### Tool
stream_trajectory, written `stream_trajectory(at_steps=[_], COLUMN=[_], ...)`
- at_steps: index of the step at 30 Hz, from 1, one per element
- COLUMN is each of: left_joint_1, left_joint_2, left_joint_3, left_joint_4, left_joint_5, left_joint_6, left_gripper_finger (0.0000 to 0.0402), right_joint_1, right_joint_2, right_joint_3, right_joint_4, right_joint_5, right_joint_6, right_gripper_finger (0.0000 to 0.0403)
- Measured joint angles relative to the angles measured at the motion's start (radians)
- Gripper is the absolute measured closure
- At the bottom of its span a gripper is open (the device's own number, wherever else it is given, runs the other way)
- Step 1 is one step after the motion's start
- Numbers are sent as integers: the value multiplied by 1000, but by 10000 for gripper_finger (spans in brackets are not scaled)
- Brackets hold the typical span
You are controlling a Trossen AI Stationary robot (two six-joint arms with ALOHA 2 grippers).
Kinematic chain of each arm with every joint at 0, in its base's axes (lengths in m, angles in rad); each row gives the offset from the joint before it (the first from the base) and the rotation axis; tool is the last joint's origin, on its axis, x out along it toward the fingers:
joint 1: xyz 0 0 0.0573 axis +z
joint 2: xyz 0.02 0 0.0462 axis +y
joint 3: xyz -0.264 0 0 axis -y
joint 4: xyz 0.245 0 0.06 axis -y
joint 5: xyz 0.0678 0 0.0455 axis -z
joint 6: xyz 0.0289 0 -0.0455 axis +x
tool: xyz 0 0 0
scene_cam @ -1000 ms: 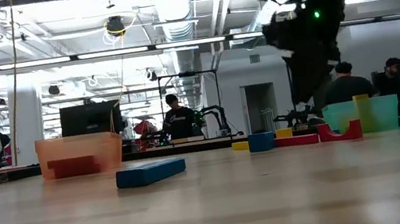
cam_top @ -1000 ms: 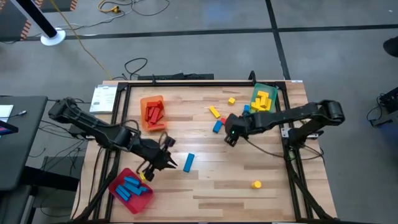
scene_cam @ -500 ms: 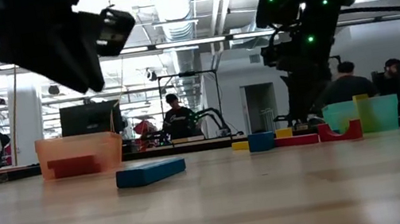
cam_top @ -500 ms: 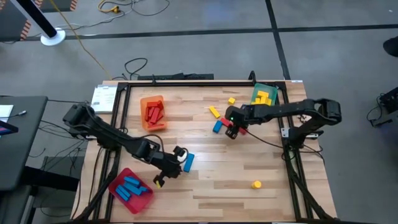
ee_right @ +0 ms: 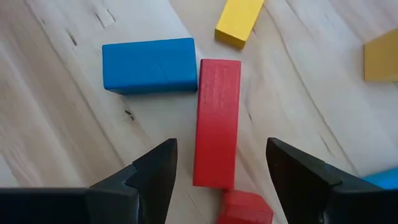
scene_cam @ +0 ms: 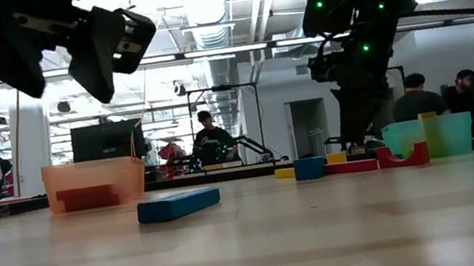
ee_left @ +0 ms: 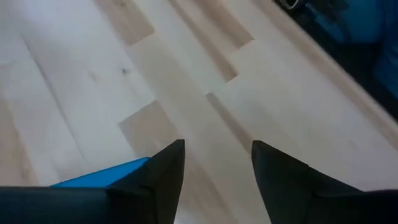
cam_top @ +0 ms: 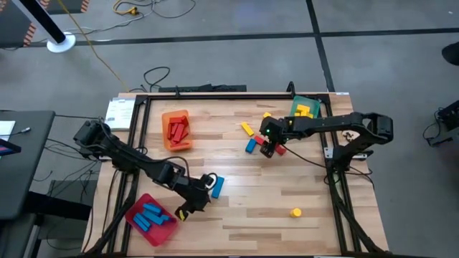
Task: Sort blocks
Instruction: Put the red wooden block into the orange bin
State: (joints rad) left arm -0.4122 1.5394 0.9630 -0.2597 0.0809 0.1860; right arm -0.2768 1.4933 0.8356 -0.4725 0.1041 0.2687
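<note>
My left gripper (cam_top: 206, 186) (ee_left: 217, 152) hovers open above the table, just left of a lone blue block (cam_top: 217, 186) (ee_left: 102, 177) lying flat on the wood; that block shows beside one finger, not between the two. My right gripper (cam_top: 270, 147) (ee_right: 217, 155) is open and points down over a red block (ee_right: 217, 124) lying flat. Its fingers stand on either side of the block's near end without touching it. A blue block (ee_right: 149, 65) lies beside the red one, and a smaller red piece (ee_right: 246, 208) lies at its end.
An orange tray (cam_top: 176, 130) holds red blocks, a red tray (cam_top: 152, 218) holds blue blocks, and a green tray (cam_top: 305, 111) holds yellow blocks. Loose yellow blocks lie at the far middle (cam_top: 247, 129) (cam_top: 267, 115), and another (cam_top: 295, 212) lies near the front. People stand in the room beyond.
My left gripper has come down, shifting a little toward the near edge, and has opened. My right gripper has shifted a little toward the far edge and come down over the red block.
</note>
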Motion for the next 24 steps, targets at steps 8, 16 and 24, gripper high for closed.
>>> stream_trajectory(at_steps=[8, 16, 24], left_joint_1=[-22, -44, -61], left_joint_2=[0, 0, 0], left_joint_3=[0, 0, 0], left_joint_4=[37, 68, 98], left_joint_5=[19, 18, 15], left_joint_6=[3, -8, -9], left_gripper_finger=[210, 210, 210], right_joint_1=[-8, -36, -34], right_joint_2=[0, 1, 0], right_joint_3=[0, -74, -147], right_joint_4=[19, 68, 169], right_joint_5=[-16, -31, -31], right_joint_6=[-11, -3, 26], right_gripper_finger=[142, 142, 142])
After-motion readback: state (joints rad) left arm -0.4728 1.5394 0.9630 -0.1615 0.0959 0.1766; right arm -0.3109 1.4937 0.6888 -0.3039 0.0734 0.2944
